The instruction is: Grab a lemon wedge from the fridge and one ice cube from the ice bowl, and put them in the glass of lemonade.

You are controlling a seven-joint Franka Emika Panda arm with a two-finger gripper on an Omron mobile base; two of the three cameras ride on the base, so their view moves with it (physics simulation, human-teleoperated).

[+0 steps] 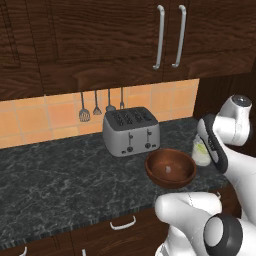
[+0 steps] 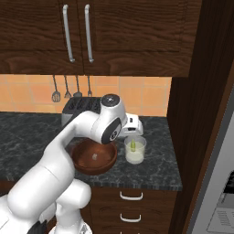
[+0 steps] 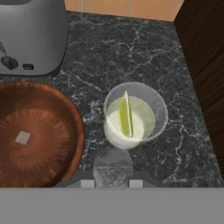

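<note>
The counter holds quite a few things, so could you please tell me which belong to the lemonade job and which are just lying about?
Belonging to the job:
- glass of lemonade, lemon wedge already in it
- ice bowl with one ice cube
- ice cube in the gripper

Just lying about:
- toaster
- hanging utensils
- upper cabinets

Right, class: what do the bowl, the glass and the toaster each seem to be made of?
Bowl: looks like reddish-brown wood, matte, with faint radial grain lines.
Glass: apparently clear glass or plastic; the pale drink and lemon wedge show through its wall.
Toaster: probably brushed metal, silver-grey with a soft sheen.
</note>
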